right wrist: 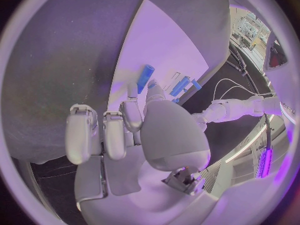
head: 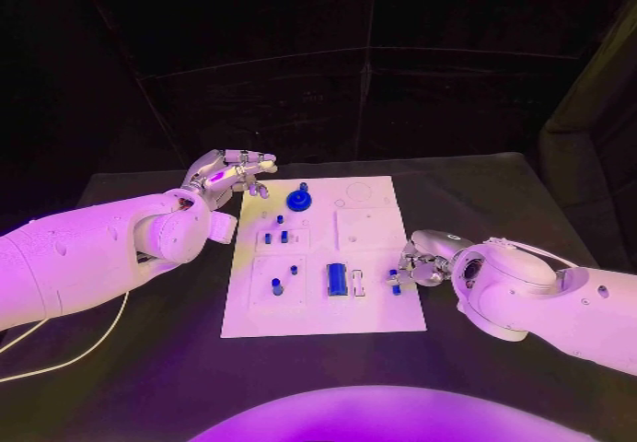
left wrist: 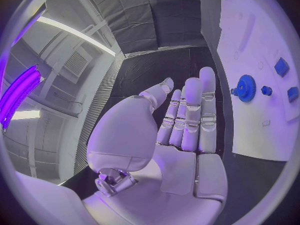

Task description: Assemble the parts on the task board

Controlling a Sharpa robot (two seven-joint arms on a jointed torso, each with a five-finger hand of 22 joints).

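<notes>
Seen from the head: white task board (head: 325,313) in the middle of the black tabletop (head: 492,198), blue gear (head: 299,197) standing near its far left corner, a blue cylinder (head: 337,279) lying nearer the front, left hand (head: 228,171) hovering just off the board's far left corner, right hand (head: 422,262) at the board's right edge with its fingertips on a small blue part (head: 394,283). From the left wrist: fingers (left wrist: 192,116) stretched out straight and close together, holding nothing, gear (left wrist: 245,88) on the board beyond them. From the right wrist: fingers (right wrist: 106,132) curled in over the board's edge, closing on the small blue part.

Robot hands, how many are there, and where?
2. The left hand is by the task board's far left corner, near the blue gear; the right hand is at its right edge, by small blue parts.
</notes>
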